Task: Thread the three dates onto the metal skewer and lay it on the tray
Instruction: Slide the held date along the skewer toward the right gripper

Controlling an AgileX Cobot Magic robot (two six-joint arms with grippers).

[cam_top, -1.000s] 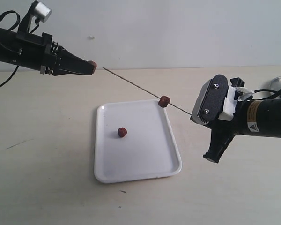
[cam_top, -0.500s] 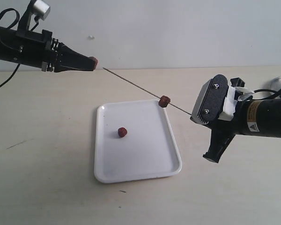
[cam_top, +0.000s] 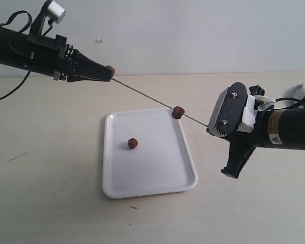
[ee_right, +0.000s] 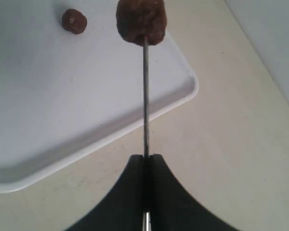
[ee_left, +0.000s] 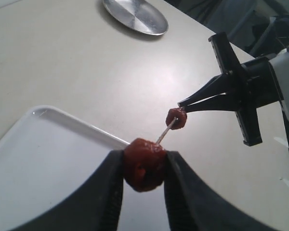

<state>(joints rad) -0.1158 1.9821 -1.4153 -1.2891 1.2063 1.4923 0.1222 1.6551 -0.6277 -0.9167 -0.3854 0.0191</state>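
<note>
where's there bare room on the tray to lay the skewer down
The tray is bare across the half nearer the camera, past the loose date, and along its right rim. Crowded: its far right corner, where the metal skewer and threaded date hang above it. The table left of the tray is bare.

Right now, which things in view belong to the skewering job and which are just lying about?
Job:
- metal skewer, gripped by right gripper
- threaded date on the skewer
- held date in left gripper
- loose date on white tray

Lying about:
- round silver dish
</note>
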